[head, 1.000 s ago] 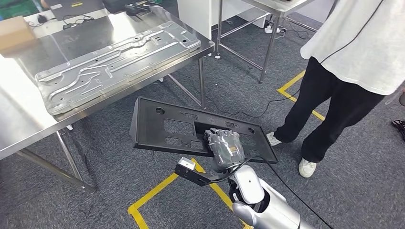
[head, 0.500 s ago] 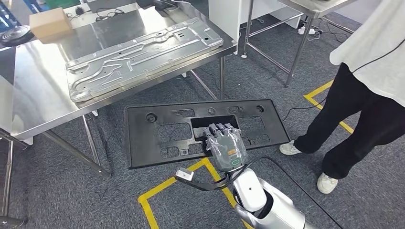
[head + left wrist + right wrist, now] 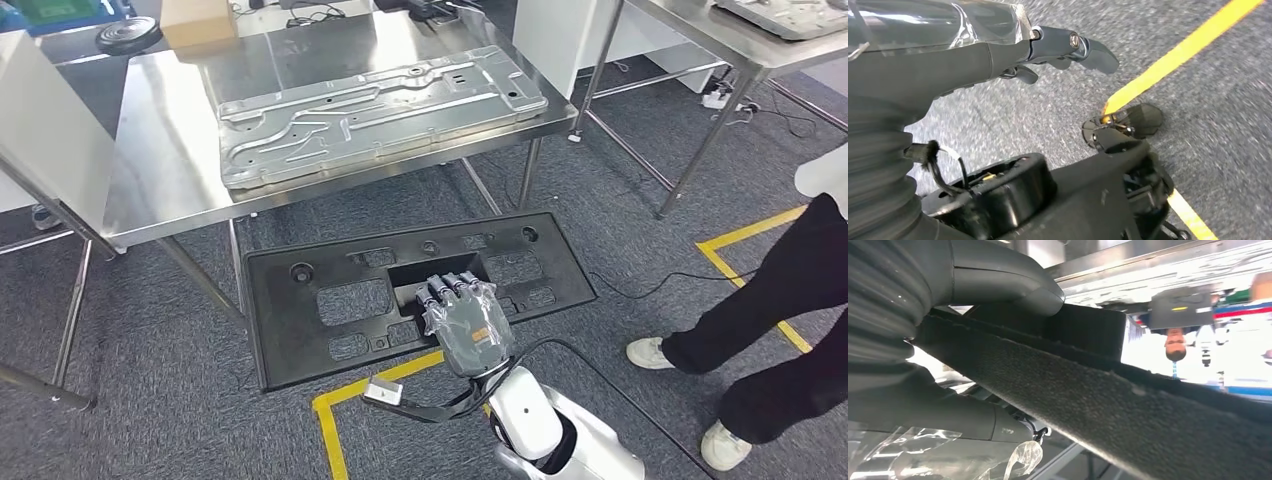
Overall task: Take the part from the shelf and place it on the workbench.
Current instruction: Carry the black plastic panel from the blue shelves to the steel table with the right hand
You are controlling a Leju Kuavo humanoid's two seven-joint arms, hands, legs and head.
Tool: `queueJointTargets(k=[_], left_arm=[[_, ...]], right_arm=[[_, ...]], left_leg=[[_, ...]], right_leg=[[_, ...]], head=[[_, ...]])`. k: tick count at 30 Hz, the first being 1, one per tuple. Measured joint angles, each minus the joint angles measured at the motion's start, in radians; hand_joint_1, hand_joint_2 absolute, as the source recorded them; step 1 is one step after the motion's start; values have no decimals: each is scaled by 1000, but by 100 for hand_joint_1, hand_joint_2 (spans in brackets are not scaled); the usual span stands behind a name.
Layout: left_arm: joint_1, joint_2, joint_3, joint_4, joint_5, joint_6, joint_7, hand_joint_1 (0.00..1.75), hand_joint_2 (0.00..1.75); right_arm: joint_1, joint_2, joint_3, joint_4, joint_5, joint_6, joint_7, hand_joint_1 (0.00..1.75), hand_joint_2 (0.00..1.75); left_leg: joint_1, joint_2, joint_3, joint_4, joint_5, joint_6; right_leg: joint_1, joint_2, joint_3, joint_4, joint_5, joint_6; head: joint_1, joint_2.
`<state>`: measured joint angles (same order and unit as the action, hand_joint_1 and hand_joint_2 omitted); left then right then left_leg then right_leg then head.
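Since a second ago the whole head view has swung, so the workbench [image 3: 160, 190] now lies straight ahead and the person [image 3: 770, 340] stands further right — a camera turn. Nearest, the right hand [image 3: 462, 322] grasps the black part [image 3: 300, 320], fingers hooked through its central slot, holding it level above the grey carpet just short of the bench. The left hand [image 3: 998, 50] hangs over the floor, fingers apart, holding nothing. Farther off, a stamped metal panel [image 3: 380, 110] lies flat on the workbench.
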<state>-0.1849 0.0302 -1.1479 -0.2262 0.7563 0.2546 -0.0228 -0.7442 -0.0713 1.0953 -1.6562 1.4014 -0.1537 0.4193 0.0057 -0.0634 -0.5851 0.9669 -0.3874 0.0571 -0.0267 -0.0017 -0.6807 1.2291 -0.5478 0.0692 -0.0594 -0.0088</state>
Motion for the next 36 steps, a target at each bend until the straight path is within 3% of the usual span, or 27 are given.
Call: queueJointTargets(k=[2,3,4,6,8,9,11,13,14,16,17,18,20,22,24,25,27,28,29,30,32,33,34,36], left_arm=[[1,1,0,0,0,0,0,0,175],[1,2,0,0,0,1,0,0,175],[1,3,0,0,0,2,0,0,175],[5,5,1,0,1,4,0,0,175],[11,7,1,0,2,5,-1,0,175],[13,7,1,0,2,5,-1,0,175],[11,8,1,0,4,5,0,0,175],[12,8,1,0,6,3,6,0,175],[13,8,1,0,8,1,11,0,175],[16,7,2,0,16,-3,27,0,175],[16,9,3,0,23,-4,36,0,175],[16,10,5,0,31,-4,46,0,175],[18,13,14,0,50,-6,66,0,175],[23,14,24,0,63,-10,81,0,175],[30,14,32,0,69,-12,86,0,175],[32,13,35,0,70,-13,85,0,175],[30,8,43,0,71,-16,83,0,175],[30,6,45,0,71,-18,82,0,175],[30,4,47,0,71,-19,82,0,175],[31,2,49,0,71,-21,81,0,175],[32,1,52,0,72,-22,78,0,175],[32,1,53,0,72,-22,76,0,175],[32,1,54,0,72,-23,74,0,175],[33,1,58,0,72,-24,72,0,175]], right_arm=[[2,-4,1,-10,-6,4,0,175,175],[2,-6,1,-15,-9,6,0,175,175],[3,-7,1,-20,-13,8,1,175,175],[3,-9,1,-32,-19,13,1,175,175],[2,-11,1,-46,-28,22,1,175,175],[1,-11,0,-54,-38,27,0,175,175],[1,-14,0,-68,-67,40,-2,175,175],[2,-16,0,-78,-90,54,3,175,175],[2,-16,0,-81,-93,61,7,175,175],[-1,-16,0,-85,-90,72,16,175,175],[-4,-17,0,-87,-86,76,18,175,175],[-7,-18,0,-88,-83,80,21,175,175],[-13,-20,0,-91,-80,90,28,175,175],[-18,-22,0,-97,-82,107,36,175,175],[-25,-23,0,-106,-84,121,43,175,175],[-30,-25,0,-111,-85,128,46,175,175],[-37,-28,2,-115,-89,140,52,175,175],[-38,-29,4,-115,-91,145,54,175,175],[-38,-29,6,-115,-93,149,54,175,175],[-39,-30,8,-115,-94,151,55,175,175],[-41,-30,12,-115,-97,156,57,175,175],[-43,-29,14,-115,-100,158,59,175,175],[-45,-29,16,-115,-102,161,61,175,175],[-48,-28,20,-115,-106,163,65,175,175]], left_leg=[[8,-27,-4,15,-10,-18],[9,-39,-8,23,-15,-27],[9,-47,-12,28,-19,-35],[10,-60,-15,25,-18,-44],[11,-31,-23,43,-26,-50],[11,-5,-41,79,-43,-53],[9,41,-106,205,-96,-56],[8,51,-166,312,-126,-54],[7,53,-172,317,-117,-49],[-4,56,-125,215,-56,-26],[-13,64,-90,143,-28,-8],[-22,73,-62,84,-9,8],[-39,85,-37,31,-4,26],[-41,78,-20,2,5,28],[-33,71,11,-41,21,29],[-28,68,24,-55,26,28],[-29,61,32,-59,25,30],[-29,57,33,-58,22,29],[-28,51,34,-55,19,28],[-27,47,35,-51,15,25],[-25,38,35,-37,2,17],[-25,35,33,-28,-6,12],[-26,33,31,-21,-12,7],[-28,32,28,-15,-19,-2]], right_leg=[[-15,29,55,-130,66,15],[-20,41,75,-174,83,14],[-21,50,84,-194,86,9],[-18,38,83,-195,84,-13],[-16,23,85,-196,85,-29],[-16,15,86,-197,85,-36],[-11,0,88,-197,81,-43],[-6,-13,89,-197,78,-47],[-2,-19,91,-197,76,-49],[6,-28,98,-198,71,-51],[8,-31,102,-199,69,-51],[9,-35,106,-202,68,-50],[3,-45,112,-211,68,-40],[-1,-51,124,-225,69,-26],[3,-37,125,-211,56,-18],[4,-24,107,-172,36,-16],[4,-6,40,-53,-9,-9],[4,-3,10,-8,-18,-5],[3,-3,-5,5,-9,-2],[3,-3,-2,-21,19,0],[2,0,50,-150,94,1],[2,2,74,-207,119,-3],[3,4,89,-240,130,-10],[8,4,93,-249,127,-25]], head=[[0,0],[0,0],[0,0],[0,0],[-1,0],[-1,0],[-2,0],[-2,0],[-2,0],[-2,0],[-1,0],[-1,0],[-1,0],[-1,0],[0,0],[1,0],[1,0],[1,0],[1,0],[1,0],[1,0],[1,0],[1,0],[1,0]])
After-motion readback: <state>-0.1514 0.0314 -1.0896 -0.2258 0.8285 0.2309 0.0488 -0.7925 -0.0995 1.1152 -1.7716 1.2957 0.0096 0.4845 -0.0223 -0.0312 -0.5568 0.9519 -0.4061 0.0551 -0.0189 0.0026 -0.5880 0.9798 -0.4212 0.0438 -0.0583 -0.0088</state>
